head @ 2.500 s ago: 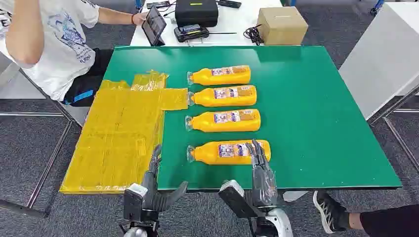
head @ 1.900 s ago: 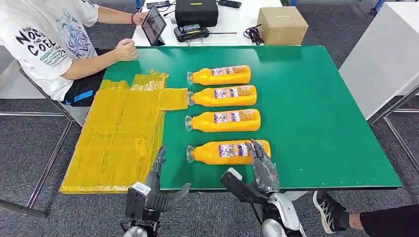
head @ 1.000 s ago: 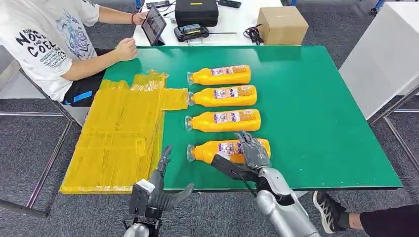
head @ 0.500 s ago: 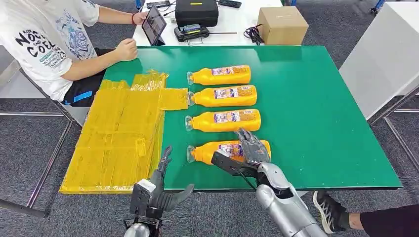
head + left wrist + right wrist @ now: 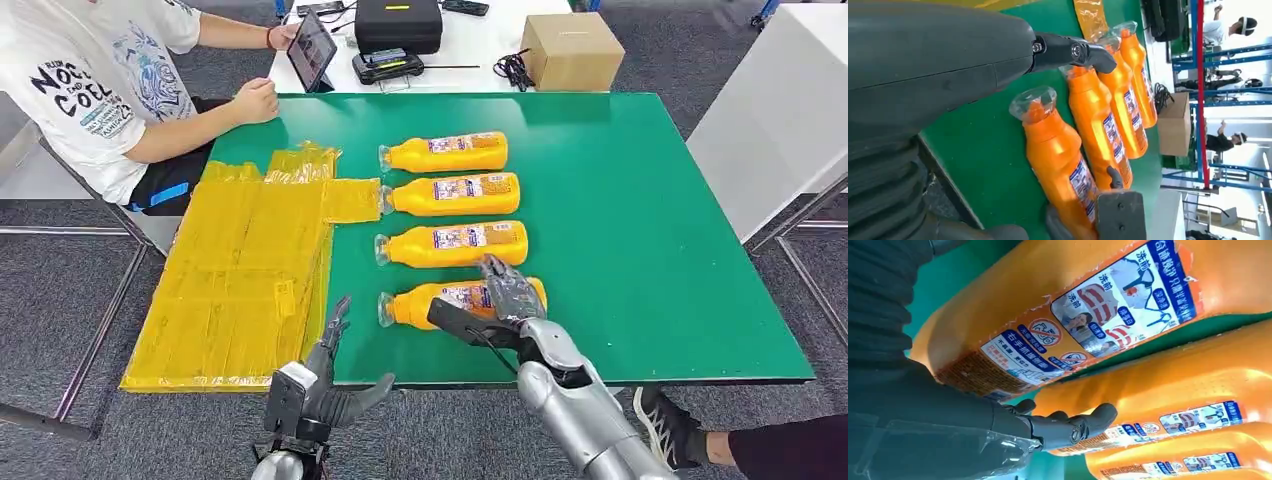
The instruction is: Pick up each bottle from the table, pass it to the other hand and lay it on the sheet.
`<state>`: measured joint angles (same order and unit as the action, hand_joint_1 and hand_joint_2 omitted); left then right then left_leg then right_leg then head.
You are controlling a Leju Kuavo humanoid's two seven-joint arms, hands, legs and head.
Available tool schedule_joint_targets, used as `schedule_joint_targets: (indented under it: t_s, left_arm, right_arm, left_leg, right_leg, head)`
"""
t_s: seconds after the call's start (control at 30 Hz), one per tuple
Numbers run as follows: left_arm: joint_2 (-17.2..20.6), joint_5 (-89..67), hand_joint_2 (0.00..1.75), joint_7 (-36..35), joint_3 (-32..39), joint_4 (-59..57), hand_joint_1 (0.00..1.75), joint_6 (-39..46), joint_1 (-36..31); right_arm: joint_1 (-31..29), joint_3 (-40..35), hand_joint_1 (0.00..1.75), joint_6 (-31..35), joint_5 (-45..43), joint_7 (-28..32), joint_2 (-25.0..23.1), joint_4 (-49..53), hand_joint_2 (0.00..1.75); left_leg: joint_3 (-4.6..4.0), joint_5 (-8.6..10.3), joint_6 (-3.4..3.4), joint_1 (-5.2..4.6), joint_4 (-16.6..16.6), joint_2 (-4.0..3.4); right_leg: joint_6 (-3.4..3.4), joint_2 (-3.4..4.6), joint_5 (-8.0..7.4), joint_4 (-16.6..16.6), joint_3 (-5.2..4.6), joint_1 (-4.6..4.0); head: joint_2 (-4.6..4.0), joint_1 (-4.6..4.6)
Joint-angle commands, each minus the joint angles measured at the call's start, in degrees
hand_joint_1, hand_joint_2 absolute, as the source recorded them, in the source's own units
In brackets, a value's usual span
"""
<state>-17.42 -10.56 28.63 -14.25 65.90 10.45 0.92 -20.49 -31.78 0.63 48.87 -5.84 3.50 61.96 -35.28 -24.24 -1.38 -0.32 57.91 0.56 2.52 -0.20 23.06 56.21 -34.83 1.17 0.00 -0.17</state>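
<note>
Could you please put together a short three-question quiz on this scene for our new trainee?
1. How many orange bottles lie on the green table?
2. True or false: a bottle already lies on the yellow sheet.
3. Which hand is over the nearest bottle: A) left hand, B) right hand, C) the person's hand?

Key
1. Four, lying side by side in a row with their caps toward the sheet.
2. False: all four bottles lie on the table.
3. B: its fingers reach over the label end of the bottle, while the left hand waits open at the table's near edge.
</note>
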Motion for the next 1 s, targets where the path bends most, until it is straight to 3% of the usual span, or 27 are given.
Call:
schedule_joint_targets:
  t_s: [0.03,0.4,0.87,0.93,1.0]
  left_arm:
    - [0.56,0.91,1.75,-0.08,0.76,-4.07,0.0,-0.54,-2.15]
    - [-0.09,2.76,1.75,1.93,1.42,-7.71,0.0,-1.7,-3.83]
    - [0.03,4.25,1.75,2.68,0.33,-8.63,0.0,-1.63,-4.27]
    - [0.04,4.49,1.75,2.66,0.05,-9.0,0.0,-1.62,-4.5]
    - [0.06,4.5,1.75,2.66,-0.07,-9.05,0.0,-1.67,-4.55]
  right_arm:
    - [-8.11,-5.72,0.0,-7.74,-2.99,0.07,3.48,-7.16,1.75]
    - [-17.38,-13.67,0.0,-19.05,-13.08,3.16,9.3,-12.73,1.75]
    - [-24.07,-24.66,0.0,-24.34,-24.88,2.9,13.68,-11.86,1.75]
    - [-25.23,-26.65,0.17,-25.55,-26.18,3.71,13.95,-12.27,1.75]
    - [-25.4,-26.9,0.52,-25.71,-26.59,3.86,14.0,-12.28,1.75]
  left_leg:
    - [0.14,-0.05,0.05,-0.01,-0.03,-0.14]
    - [0.22,-0.06,0.02,0.02,0.02,-0.07]
    - [0.31,-0.14,0.06,0.05,0.09,-0.1]
    - [0.29,-0.12,0.05,0.05,0.07,-0.12]
    - [0.3,-0.15,0.07,0.06,0.11,-0.13]
  right_leg:
    - [-0.06,0.12,0.01,-0.03,0.1,0.0]
    - [-0.07,0.05,0.04,-0.04,0.24,-0.03]
    - [-0.09,0.09,0.07,-0.01,0.33,-0.08]
    - [-0.08,0.09,0.06,-0.01,0.3,-0.07]
    - [-0.11,0.09,0.08,0.03,0.32,-0.08]
  head:
    - [0.0,-0.02]
    - [0.0,-0.02]
    - [0.0,0.0]
    - [0.0,-0.02]
    - [0.0,-0.02]
